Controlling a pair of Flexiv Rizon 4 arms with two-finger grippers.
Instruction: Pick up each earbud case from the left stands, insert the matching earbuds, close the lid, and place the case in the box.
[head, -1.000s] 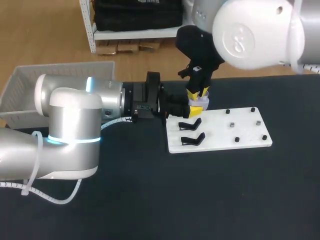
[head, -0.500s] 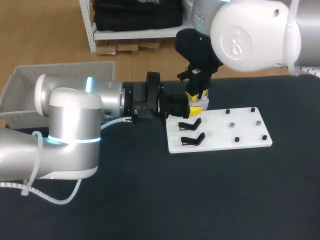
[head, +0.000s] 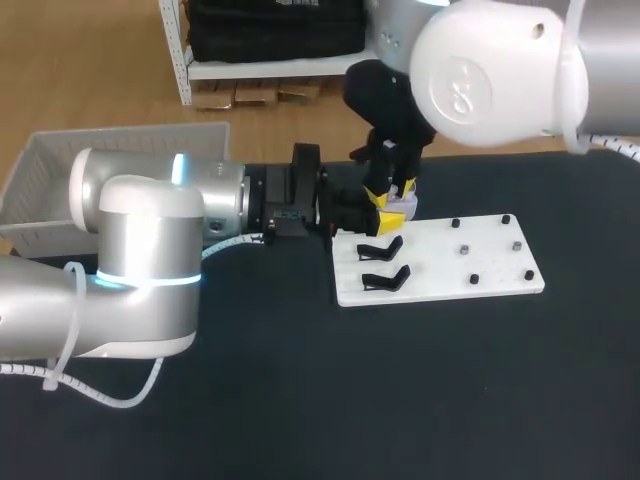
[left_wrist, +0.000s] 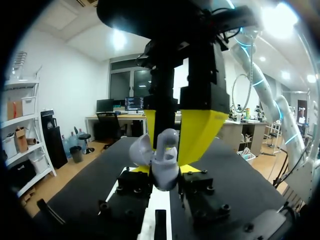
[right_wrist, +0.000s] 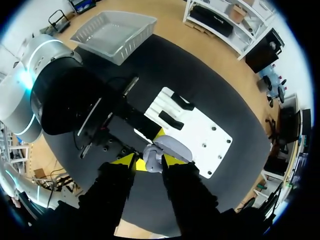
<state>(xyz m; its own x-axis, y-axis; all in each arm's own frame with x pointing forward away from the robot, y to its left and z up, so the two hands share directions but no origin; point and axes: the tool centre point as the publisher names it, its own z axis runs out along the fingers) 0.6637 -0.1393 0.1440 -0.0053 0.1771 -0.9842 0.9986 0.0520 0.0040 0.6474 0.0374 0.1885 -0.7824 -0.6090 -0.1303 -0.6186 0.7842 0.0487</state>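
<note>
While both arms are meeting above the far left corner of the white board (head: 440, 262), the step in hand is, by judgement, the loading of one case, with its lid not yet closed.

1. Left arm (head: 150, 260): reaching in level from the left of the board. The left pincer (head: 390, 217) is clamping the lavender earbud case (left_wrist: 162, 169) from two sides and holding it just above that corner, its lid appearing open.
2. Right arm (head: 490, 65): coming down over the same corner from beyond the board. The right pincer (right_wrist: 149, 161) is hanging directly over the case. Whether it is gripping an earbud, the lid or nothing cannot be told.

Next move, as judged: finishing whatever is going into the case, pressing the lid down, then carrying the case leftward away from the board.

Surroundings:
- Table (head: 400, 400): dark, carrying the board.
- Box (head: 60, 170): pale grey, lying well to the left of the board.
- Stands (head: 380, 248): two, black, sitting bare on the board's left part.
- Studs (head: 463, 250): six, small and dark, dotting the board's right part. No earbuds are sitting on them.

Obstructions, as judged: the right pincer is crowding the case from above and needs lifting clear first. The left arm's own bulk is lying between board and box.
</note>
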